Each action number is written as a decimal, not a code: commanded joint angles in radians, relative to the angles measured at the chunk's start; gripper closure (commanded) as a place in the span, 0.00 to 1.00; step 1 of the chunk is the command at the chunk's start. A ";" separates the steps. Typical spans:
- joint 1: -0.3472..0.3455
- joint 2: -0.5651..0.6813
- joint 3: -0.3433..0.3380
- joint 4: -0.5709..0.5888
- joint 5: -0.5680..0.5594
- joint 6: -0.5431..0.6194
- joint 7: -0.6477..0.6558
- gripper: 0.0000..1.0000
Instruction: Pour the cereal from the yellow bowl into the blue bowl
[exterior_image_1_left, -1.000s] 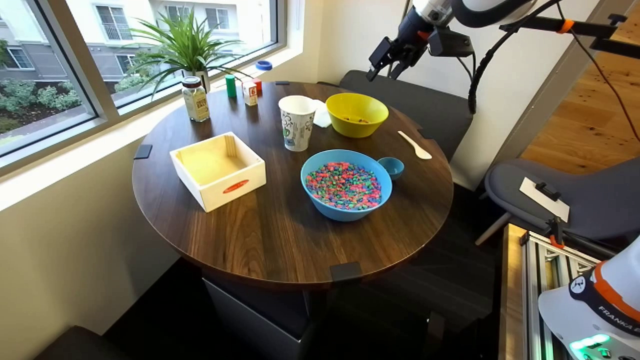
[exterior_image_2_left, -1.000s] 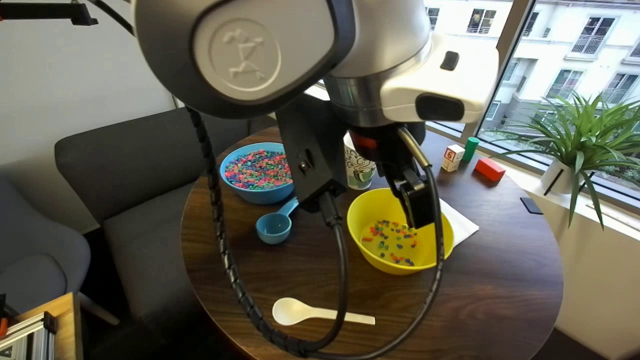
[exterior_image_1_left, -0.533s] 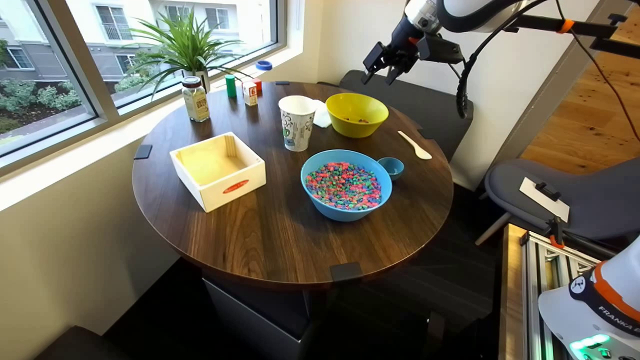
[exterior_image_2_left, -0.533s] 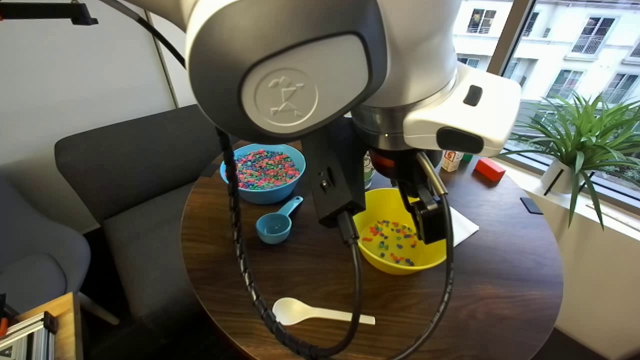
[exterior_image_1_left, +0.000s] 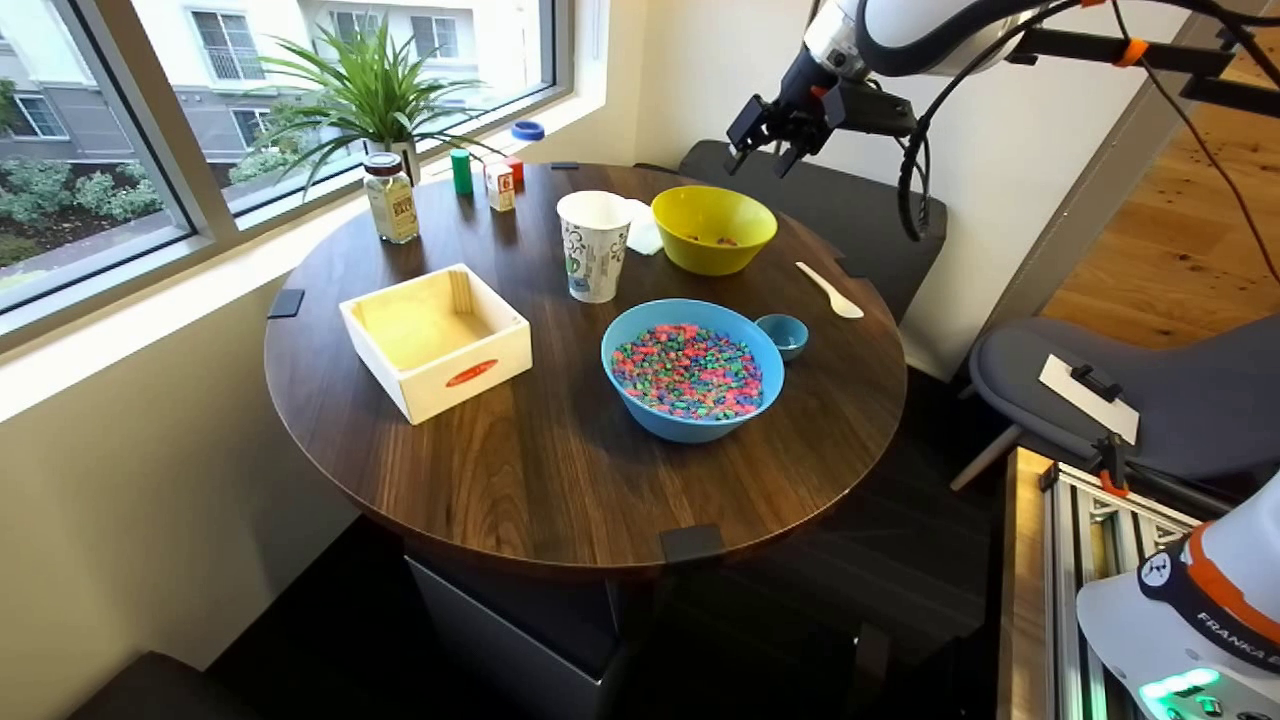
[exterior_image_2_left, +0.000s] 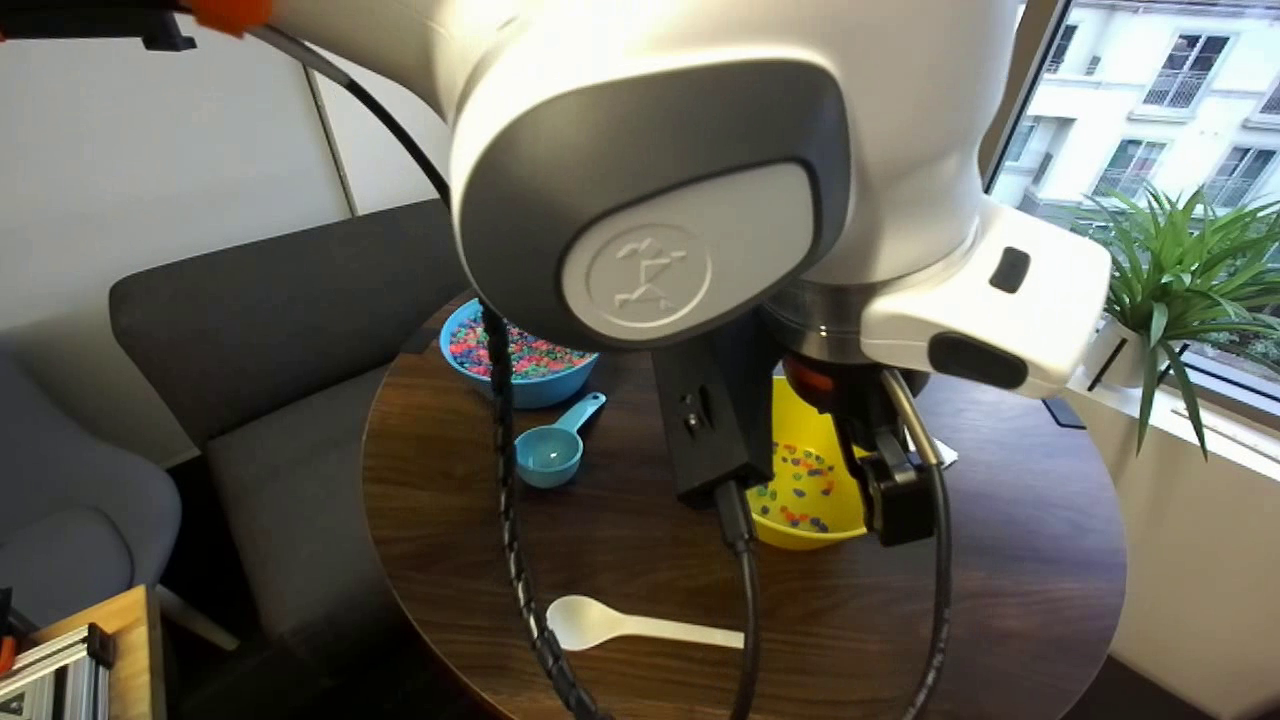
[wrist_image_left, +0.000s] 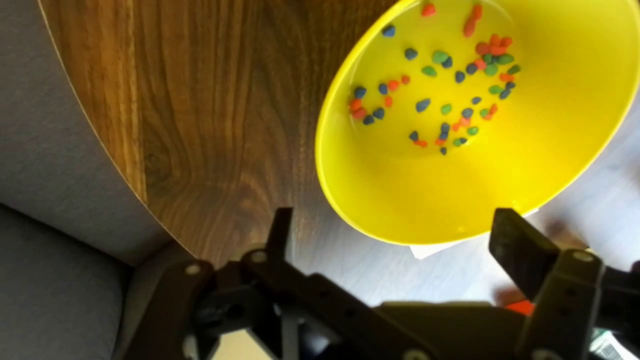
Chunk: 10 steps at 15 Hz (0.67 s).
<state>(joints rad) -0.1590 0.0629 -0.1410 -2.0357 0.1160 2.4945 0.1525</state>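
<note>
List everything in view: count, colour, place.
Table: 1, brown, by window
Yellow bowl: 1, yellow, table
Blue bowl: 1, blue, table
Cereal: many, multicoloured, heaped in blue bowl, scattered in yellow
Scoop: 1, blue, beside blue bowl
Spoon: 1, cream, table
Paper cup: 1, white, table
Sheet: 1, white, by yellow bowl
Box: 1, pale, table
Jar: 1, pale, table
Blocks: 3, green, white, red, table
Pads: several, black, table edge
Round item: 1, blue, by window
Plant: 1, green, by window
Couch: 1, grey, beside table
Chair: 1, grey, near couch
Arm: 1, white, above table height
Jaws: 1 pair, black, apart, near yellow bowl
</note>
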 joint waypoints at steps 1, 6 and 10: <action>-0.008 0.067 -0.003 0.059 0.063 -0.020 -0.044 0.00; -0.016 0.125 0.001 0.094 0.089 -0.030 -0.077 0.00; -0.024 0.161 0.003 0.117 0.091 -0.042 -0.083 0.00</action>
<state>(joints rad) -0.1711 0.1873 -0.1434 -1.9587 0.1764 2.4904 0.0997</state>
